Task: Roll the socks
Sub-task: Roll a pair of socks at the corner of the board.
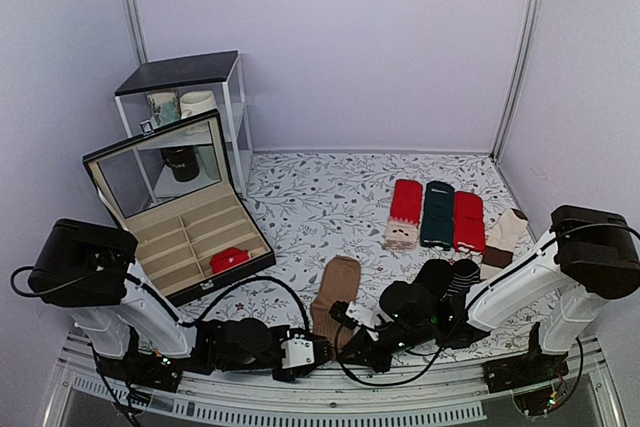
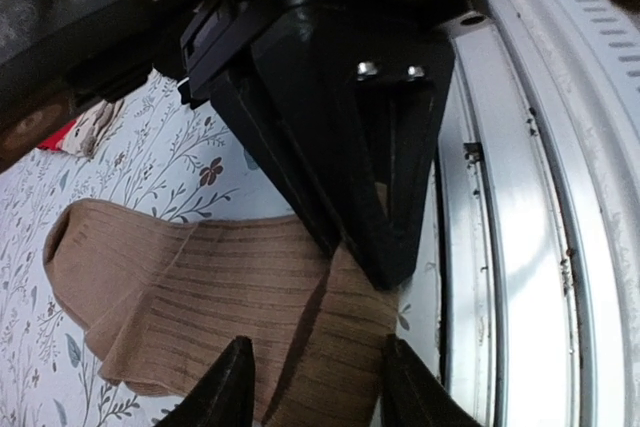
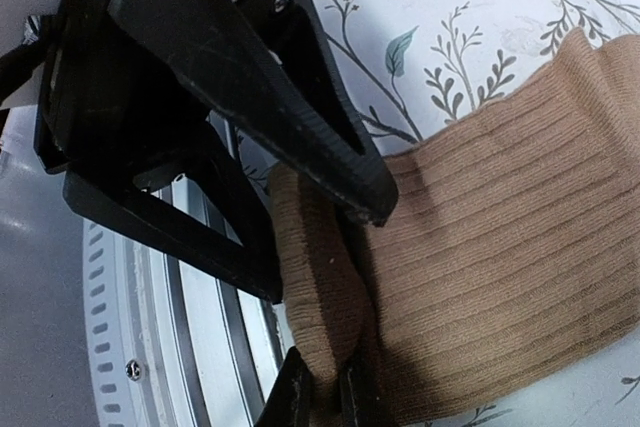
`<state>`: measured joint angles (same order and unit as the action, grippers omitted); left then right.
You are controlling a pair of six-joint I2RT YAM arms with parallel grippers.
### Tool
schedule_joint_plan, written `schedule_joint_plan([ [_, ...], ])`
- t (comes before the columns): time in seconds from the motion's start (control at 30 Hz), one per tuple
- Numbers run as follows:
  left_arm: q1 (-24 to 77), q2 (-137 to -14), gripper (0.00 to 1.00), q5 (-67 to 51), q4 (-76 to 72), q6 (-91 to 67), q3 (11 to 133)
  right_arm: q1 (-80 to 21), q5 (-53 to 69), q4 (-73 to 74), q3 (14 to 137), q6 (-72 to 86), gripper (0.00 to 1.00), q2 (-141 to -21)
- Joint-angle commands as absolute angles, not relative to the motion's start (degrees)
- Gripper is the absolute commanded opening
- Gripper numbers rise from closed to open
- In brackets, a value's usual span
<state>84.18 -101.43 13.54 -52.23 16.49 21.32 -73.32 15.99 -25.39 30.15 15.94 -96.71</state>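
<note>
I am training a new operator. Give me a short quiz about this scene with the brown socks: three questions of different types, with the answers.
1. True or false: the right gripper is shut on the brown socks.
2. Where does the small red bundle lie? A in the open box; B on a plate; C on the brown socks.
3. Fill in: the flat sock between the two red socks is dark ____.
Key: 1 true; 2 A; 3 green.
</note>
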Motion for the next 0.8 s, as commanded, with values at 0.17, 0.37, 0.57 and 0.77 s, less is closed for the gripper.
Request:
schedule_joint_plan([
  [0.17,86.2,-101.5,0.43,12.8,-53.1,15.2,20.6,-72.5,18.6,-14.5,27.9,16.8,0.04,-100.6],
  [0.37,86.8,-101.7,0.35,12.6,-53.2,14.6,20.7,-72.1,18.6,-14.3,27.8,17.3,0.04,-100.9],
  [0.57,86.8,-102.4,0.0,12.6,-53.3,12.4,20.6,-71.9,18.9,-14.2,28.0,17.5,0.04,-101.3],
  [0.77,86.6,-102.0,0.0,12.2,-52.1,7.1,19.5,-71.9,16.3,-14.7,27.9,17.2,0.18,-98.6],
])
